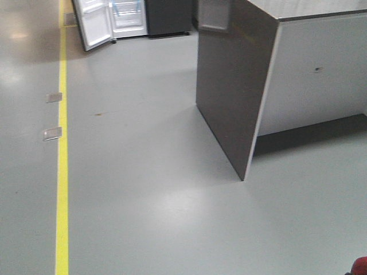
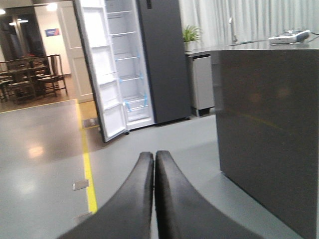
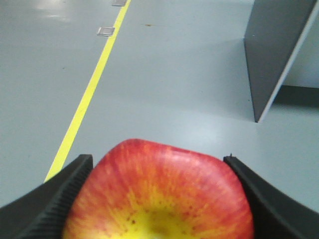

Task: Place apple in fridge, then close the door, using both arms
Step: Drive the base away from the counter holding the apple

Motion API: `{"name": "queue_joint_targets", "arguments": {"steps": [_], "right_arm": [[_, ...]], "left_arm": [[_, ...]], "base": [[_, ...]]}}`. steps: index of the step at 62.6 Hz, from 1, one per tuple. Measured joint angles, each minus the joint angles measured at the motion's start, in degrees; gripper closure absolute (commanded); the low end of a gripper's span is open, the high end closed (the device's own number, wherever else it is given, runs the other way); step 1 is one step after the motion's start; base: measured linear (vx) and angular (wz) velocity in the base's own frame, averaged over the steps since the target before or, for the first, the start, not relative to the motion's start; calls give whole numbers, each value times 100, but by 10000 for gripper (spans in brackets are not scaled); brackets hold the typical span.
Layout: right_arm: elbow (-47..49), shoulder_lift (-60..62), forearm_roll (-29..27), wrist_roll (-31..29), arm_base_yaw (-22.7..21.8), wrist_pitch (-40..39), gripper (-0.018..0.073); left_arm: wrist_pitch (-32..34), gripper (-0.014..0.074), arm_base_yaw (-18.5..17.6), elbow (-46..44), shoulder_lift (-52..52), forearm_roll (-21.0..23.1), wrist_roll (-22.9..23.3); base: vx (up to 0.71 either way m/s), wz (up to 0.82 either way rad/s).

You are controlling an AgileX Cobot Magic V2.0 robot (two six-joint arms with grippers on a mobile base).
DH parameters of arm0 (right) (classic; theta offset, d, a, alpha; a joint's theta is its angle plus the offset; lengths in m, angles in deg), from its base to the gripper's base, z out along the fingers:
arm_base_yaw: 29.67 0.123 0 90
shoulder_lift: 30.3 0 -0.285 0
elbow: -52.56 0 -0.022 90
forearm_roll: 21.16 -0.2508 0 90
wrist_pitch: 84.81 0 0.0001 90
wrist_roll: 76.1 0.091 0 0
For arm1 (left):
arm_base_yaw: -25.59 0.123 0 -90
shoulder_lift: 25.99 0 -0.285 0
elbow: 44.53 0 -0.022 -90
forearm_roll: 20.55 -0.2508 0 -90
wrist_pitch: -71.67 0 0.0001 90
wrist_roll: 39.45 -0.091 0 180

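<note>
Right hand (image 3: pixel 157 162) grips the apple (image 3: pixel 159 199); left hand (image 2: pixel 154 155) fully closed.

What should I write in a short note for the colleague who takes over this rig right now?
Left gripper: shut, empty, pointing toward the fridge.
Right gripper: shut on the apple, held above the floor.
Fridge: far across the floor, beyond the grey counter on the right. Its door stands wide open, and the white shelves are visible.
Done: the apple is picked up.
Left: drive to the fridge, put the apple on a shelf, release it, then close the door.
</note>
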State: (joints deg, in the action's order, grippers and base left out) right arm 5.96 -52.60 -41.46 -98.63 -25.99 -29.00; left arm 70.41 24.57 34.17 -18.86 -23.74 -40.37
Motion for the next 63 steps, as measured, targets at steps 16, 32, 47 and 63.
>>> {"name": "queue_joint_targets", "arguments": {"steps": [16,32,47,63], "right_arm": [[0,0,0,0,0,0,203],[0,0,0,0,0,0,203],[0,0,0,0,0,0,203],[0,0,-2,0,0,0,203]], "left_arm": [[0,603,0,0,0,0,0],[0,603,0,0,0,0,0],[0,603,0,0,0,0,0],[0,603,0,0,0,0,0]], "base": [[5,31],[6,27],[7,22],[7,8]]}}
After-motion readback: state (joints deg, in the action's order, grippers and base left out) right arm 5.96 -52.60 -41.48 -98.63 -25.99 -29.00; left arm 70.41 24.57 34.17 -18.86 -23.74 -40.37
